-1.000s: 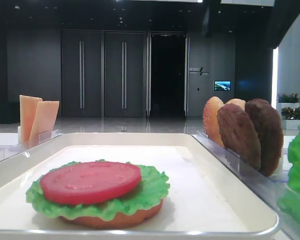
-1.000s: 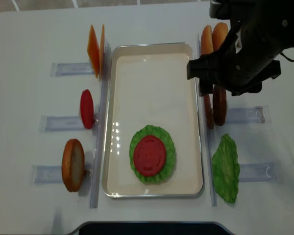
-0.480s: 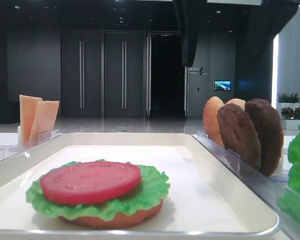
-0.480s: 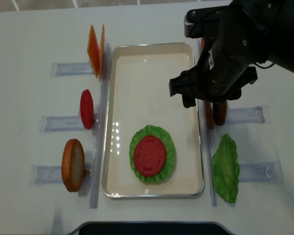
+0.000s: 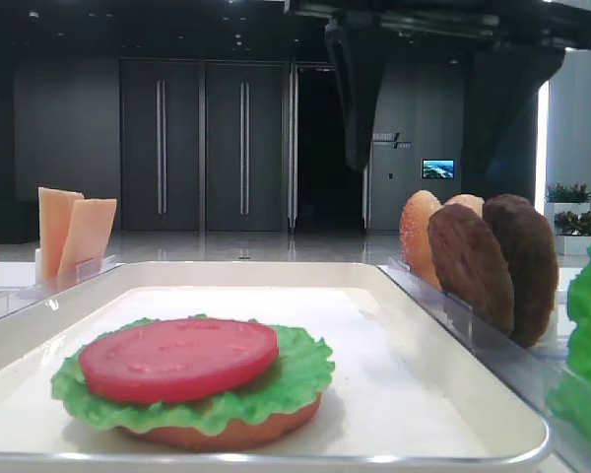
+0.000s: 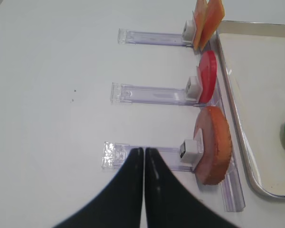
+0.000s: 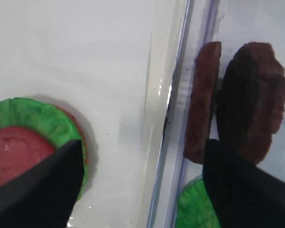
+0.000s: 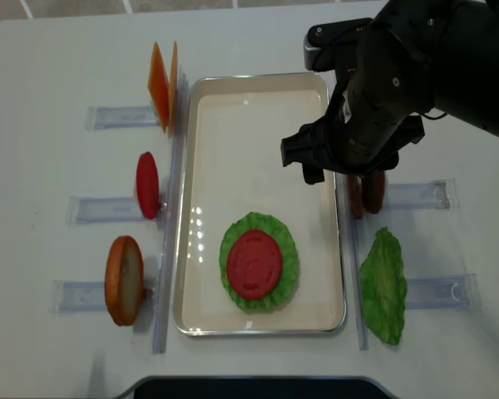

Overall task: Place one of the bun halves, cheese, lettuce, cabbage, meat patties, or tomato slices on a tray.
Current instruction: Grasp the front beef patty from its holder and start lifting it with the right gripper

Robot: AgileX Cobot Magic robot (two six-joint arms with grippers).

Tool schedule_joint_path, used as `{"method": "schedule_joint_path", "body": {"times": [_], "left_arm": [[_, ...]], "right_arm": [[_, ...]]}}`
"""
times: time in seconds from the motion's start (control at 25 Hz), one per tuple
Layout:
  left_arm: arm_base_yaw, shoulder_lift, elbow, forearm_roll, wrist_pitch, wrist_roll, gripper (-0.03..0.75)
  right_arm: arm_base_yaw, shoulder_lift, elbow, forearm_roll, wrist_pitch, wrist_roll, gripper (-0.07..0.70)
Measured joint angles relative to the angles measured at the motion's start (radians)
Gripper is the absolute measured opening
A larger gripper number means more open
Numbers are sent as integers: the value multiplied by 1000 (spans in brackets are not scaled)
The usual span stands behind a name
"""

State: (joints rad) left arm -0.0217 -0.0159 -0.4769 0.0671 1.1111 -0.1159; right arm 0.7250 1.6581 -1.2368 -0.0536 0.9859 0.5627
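Note:
On the cream tray (image 8: 258, 125) lies a stack: bun half (image 5: 227, 434), lettuce (image 8: 288, 249), tomato slice (image 8: 254, 263) on top. Two dark meat patties (image 7: 254, 99) stand on edge in the rack right of the tray. My right gripper (image 7: 142, 156) hangs open above the tray's right rim, holding nothing. The rim lies below the gap between its fingers (image 5: 360, 99). In the overhead view the black arm (image 8: 399, 75) covers the rack's far end. My left gripper (image 6: 143, 190) is shut and empty over the table, left of a bun half (image 6: 213, 152).
Left of the tray, clear racks hold cheese slices (image 8: 160, 75), a tomato slice (image 8: 147, 184) and a bun half (image 8: 123, 280). A spare lettuce leaf (image 8: 384, 287) sits front right. Speckled bun halves (image 5: 419, 236) stand behind the patties.
The right arm has swung left and forward from above the bun rack to the tray's right rim, and its open fingers have dropped into the top of the low view. The left gripper stays put.

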Motion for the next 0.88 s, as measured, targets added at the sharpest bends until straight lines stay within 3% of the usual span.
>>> {"method": "schedule_joint_path", "body": {"times": [0.88], "left_arm": [[0, 0, 0, 0, 0, 0, 0]], "right_arm": [[-31, 99, 0, -61, 5, -2, 528]]}}
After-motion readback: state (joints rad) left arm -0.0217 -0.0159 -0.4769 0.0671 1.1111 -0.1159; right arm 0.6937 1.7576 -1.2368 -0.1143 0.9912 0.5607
